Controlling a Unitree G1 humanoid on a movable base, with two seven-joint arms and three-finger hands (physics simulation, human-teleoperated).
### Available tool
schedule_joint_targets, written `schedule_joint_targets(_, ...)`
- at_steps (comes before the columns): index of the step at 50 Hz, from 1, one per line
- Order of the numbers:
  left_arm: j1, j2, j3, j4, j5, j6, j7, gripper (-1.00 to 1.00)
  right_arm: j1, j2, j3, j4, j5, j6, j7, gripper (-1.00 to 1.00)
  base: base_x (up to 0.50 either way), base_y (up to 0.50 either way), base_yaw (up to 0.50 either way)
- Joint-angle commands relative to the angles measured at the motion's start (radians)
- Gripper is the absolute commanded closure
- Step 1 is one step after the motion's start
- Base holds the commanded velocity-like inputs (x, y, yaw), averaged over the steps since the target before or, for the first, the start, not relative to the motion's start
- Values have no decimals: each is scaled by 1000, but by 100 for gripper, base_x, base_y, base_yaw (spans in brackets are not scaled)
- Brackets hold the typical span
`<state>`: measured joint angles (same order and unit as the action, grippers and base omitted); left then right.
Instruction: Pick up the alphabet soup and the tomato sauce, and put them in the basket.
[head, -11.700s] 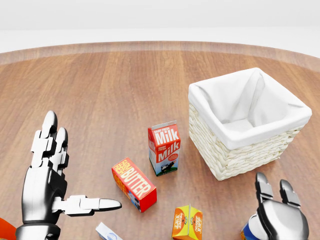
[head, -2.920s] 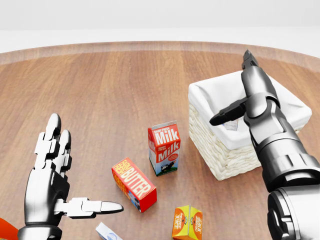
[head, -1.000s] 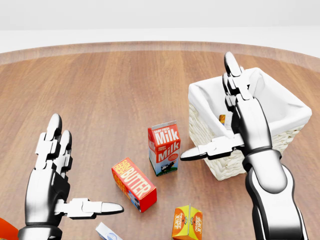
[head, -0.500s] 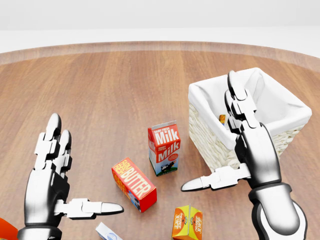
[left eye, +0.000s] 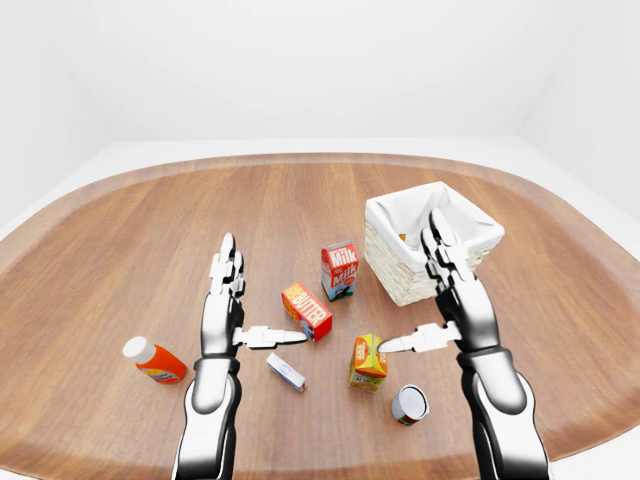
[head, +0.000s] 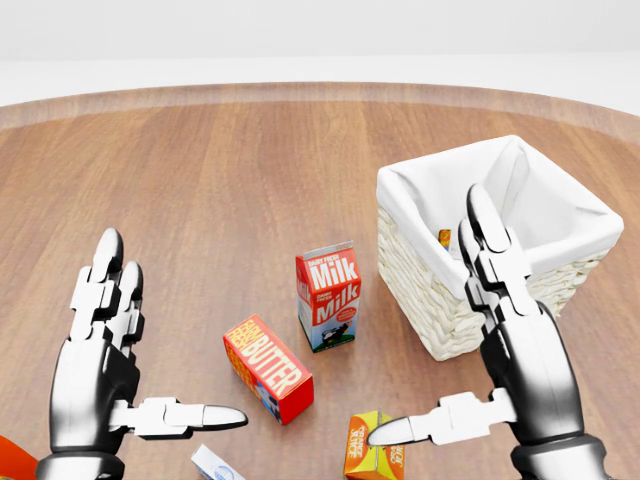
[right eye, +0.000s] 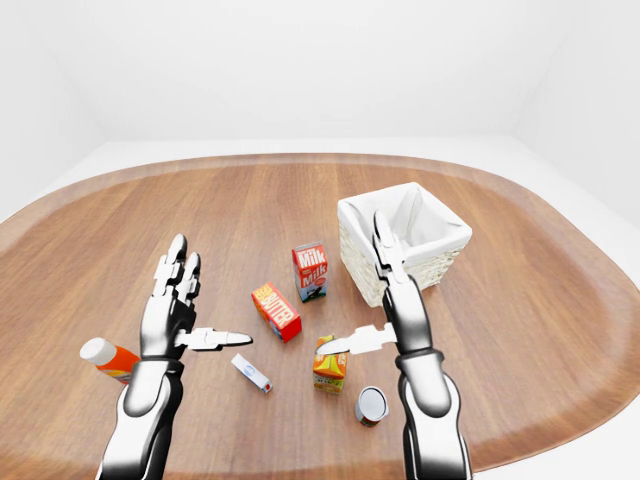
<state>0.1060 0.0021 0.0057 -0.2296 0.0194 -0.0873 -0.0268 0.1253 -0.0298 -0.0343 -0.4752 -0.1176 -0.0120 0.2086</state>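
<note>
1. Standing upright on the bench (left eye: 120, 240), a can (left eye: 409, 404) is being shown near the bottom of the left-eye view, its pale round end turned toward the camera; it is judged to be one of the two task cans, though which one cannot be told, as the label is not being shown.
2. A small orange-and-white object (head: 444, 238), only partly visible, is being glimpsed inside the basket (head: 560, 275); it is being taken, as a judgement, for the other task can already dropped in.
3. The right hand (head: 500, 330) is being held upright just beside the basket's near wall, its fingers (head: 485, 240) spread straight and the thumb stuck out sideways; nothing is being gripped.
4. The left hand (head: 100, 350) is being held likewise, flat and spread, with nothing in it, probably parked clear of the work.
5. An orange juice carton (left eye: 367, 361) is being left standing just beside the can, so a reach from the right side is judged cleaner.
6. A milk carton (head: 328, 296), a butter box (head: 267, 367), an orange bottle (left eye: 154, 361) and a small white box (left eye: 286, 372) are being left scattered about, untouched.
</note>
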Motion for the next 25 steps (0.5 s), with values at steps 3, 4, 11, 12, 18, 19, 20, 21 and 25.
schedule_joint_targets(3,-3,0,3,-1,-4,0,1,-100,127,13,35,-89,-19,-48,2,-100,0,0,0)
schedule_joint_targets(4,-2,0,2,-3,-4,0,1,-100,133,13,36,-92,-20,-50,2,-100,0,0,0)
schedule_joint_targets(11,-3,0,4,-8,-6,0,3,-100,215,13,56,-120,-25,-75,-1,-100,0,0,0)
schedule_joint_targets(12,-3,0,4,-7,-6,0,3,-100,218,13,58,-118,-27,-75,-2,-100,0,0,0)
schedule_joint_targets(18,-4,0,4,-6,-6,0,4,-100,255,8,67,-91,-47,-75,-13,-100,0,0,0)
schedule_joint_targets(19,-6,0,4,-5,-5,0,5,-100,261,7,67,-92,-47,-75,-13,-100,0,0,0)
schedule_joint_targets(20,-6,0,4,5,-6,0,4,-100,273,6,67,-99,-50,-75,-14,-100,0,0,0)
schedule_joint_targets(21,-6,0,5,9,-6,0,4,-100,279,6,68,-103,-52,-75,-15,-100,0,0,0)
schedule_joint_targets(25,-1,0,2,-12,-5,0,4,-100,311,2,80,-111,-65,-75,-16,-100,0,0,0)
